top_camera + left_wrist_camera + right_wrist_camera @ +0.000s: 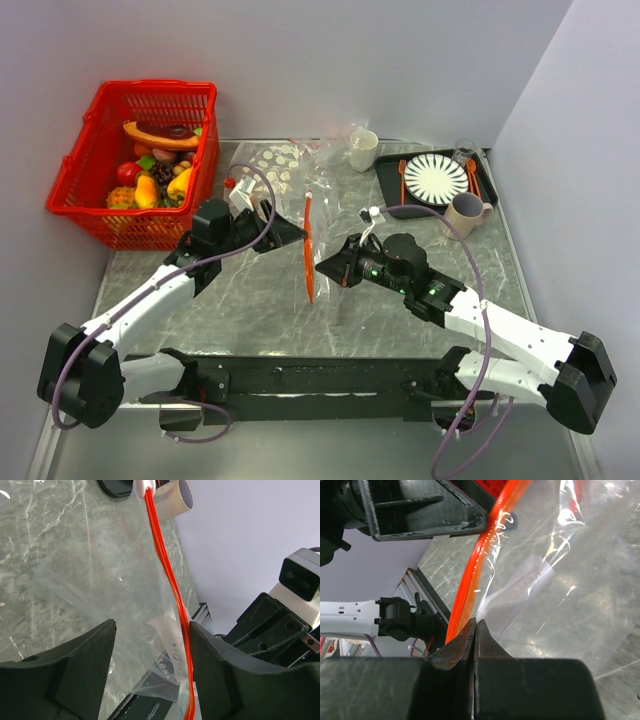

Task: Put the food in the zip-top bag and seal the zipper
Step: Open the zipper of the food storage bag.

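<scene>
As the right gripper [474,625] clamps the zip-top bag [560,605], its zipper [167,575] runs between the left gripper's [152,630] parted jaws above the table's [250,300] middle.

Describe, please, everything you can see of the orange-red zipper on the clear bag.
The zipper is a thin orange-red plastic strip with fine ridges along the mouth of the clear zip-top bag. It is held above the table, slightly bowed, with a white piece at its far end. The right gripper is shut on the bag at its near end; the open left gripper straddles its middle.
</scene>
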Available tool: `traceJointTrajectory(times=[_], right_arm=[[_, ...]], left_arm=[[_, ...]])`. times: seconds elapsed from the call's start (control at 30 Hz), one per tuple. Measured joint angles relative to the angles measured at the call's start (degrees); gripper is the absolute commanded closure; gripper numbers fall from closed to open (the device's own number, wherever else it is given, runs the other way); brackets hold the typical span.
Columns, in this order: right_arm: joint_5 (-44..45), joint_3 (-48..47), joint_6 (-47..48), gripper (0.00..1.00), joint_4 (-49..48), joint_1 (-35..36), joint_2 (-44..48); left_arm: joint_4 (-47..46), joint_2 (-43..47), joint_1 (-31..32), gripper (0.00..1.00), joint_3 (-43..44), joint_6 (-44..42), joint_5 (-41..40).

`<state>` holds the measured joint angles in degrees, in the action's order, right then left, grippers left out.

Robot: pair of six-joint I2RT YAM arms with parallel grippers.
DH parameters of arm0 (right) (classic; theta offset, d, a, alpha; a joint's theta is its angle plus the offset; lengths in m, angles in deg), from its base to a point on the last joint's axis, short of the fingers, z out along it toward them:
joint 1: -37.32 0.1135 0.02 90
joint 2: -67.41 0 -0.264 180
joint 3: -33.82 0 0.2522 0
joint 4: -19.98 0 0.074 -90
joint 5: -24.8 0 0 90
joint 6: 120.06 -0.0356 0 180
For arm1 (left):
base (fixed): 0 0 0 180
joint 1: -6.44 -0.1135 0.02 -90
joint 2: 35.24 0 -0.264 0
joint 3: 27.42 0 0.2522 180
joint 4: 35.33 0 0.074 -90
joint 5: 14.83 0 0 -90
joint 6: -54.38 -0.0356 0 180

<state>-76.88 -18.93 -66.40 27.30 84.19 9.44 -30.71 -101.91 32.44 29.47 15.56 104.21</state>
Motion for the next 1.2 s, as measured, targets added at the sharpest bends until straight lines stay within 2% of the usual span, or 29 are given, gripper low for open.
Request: traceJointTrajectory(times=[0.3,0.4,0.47,0.57,0.9,1.0,1.07,1.2], right_arm=[[0.0,0.04,0.0,1.0,0.0,0.0,0.0],[-0.04,0.13,-0.02,1.0,-0.09,0.0,0.0],[-0.04,0.17,-0.02,1.0,-0.33,0.0,0.0],[-0.07,0.59,-0.04,1.0,-0.83,0.0,0.0],[-0.04,1.16,-0.07,1.0,-0.85,0.0,0.04],[-0.02,1.18,-0.04,1.0,-0.85,0.0,0.07],[-0.02,1.18,-0.07,1.0,-0.85,0.0,0.09],[0.0,1.2,-0.07,1.0,-0.85,0.0,0.17]], left_arm=[[-0.28,0.09,0.35,0.43,0.0,0.2,-0.35],[-1.79,0.46,0.35,0.49,0.0,0.76,0.24],[-3.02,0.48,0.35,0.58,0.0,1.27,1.01],[-4.52,0.44,0.35,0.66,-0.02,2.56,2.01],[-6.95,0.42,0.35,0.65,-0.55,4.07,2.67],[-6.93,0.42,0.35,0.67,-0.55,4.07,2.64],[-6.95,0.42,0.35,0.75,-0.59,4.09,2.64],[-6.51,0.42,0.35,0.75,-0.76,4.04,2.43]])
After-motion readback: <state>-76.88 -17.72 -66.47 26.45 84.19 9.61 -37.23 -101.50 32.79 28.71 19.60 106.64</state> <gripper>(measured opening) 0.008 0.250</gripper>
